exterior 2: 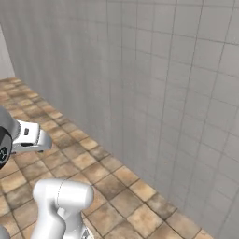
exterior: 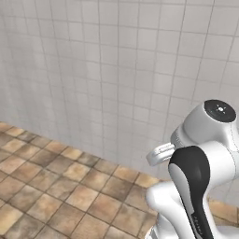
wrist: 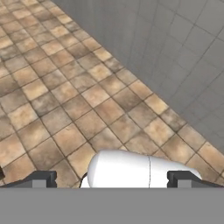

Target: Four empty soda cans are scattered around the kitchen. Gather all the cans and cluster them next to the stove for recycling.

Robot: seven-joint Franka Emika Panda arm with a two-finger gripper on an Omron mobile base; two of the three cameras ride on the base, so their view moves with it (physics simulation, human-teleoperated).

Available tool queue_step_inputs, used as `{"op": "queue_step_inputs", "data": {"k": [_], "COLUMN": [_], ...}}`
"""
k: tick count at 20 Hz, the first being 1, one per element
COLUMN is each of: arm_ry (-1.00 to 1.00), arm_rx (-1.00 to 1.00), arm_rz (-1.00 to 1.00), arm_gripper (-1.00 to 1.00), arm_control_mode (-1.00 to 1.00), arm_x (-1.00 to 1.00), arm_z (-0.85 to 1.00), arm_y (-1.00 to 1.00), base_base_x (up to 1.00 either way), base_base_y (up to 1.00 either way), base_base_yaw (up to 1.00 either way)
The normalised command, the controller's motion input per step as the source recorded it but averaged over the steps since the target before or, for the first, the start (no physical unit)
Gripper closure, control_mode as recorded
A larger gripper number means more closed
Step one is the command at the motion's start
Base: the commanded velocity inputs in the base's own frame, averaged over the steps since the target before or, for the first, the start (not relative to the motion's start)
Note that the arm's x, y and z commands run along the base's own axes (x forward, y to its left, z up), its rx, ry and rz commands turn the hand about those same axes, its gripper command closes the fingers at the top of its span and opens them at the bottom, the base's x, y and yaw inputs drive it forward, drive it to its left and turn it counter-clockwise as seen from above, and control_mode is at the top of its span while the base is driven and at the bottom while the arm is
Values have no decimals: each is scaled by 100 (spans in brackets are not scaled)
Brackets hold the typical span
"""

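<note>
The gripper hangs with its two dark fingertips spread wide apart and nothing between them, aimed down at a brown tiled floor where it meets a pale grey tiled wall; cans and stove cannot be placed from here

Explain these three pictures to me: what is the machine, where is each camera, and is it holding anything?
It is a white robot arm on a driving base, in a rendered kitchen. Two pictures come from cameras on the base, behind the arm to its left and right. Both look at a grey tiled wall and a brown tiled floor. The third comes from a camera on the hand, looking along the gripper; its two dark fingertips stand wide apart, open, with nothing between them. It faces the same floor and wall.
</note>
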Motion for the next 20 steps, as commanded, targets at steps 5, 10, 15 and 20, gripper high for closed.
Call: {"op": "queue_step_inputs", "data": {"k": [5,10,15,20], "arm_ry": [0,0,0,0], "arm_rx": [0,0,0,0], "arm_rz": [0,0,0,0], "arm_gripper": [-100,-100,-100,-100], "arm_control_mode": [100,100,100,100], "arm_x": [0,0,0,0], "arm_z": [0,0,0,0], "arm_y": [0,0,0,0], "base_base_x": [52,68,80,98], "base_base_y": [0,0,0,0], "base_base_yaw": [33,32,31,30]}}
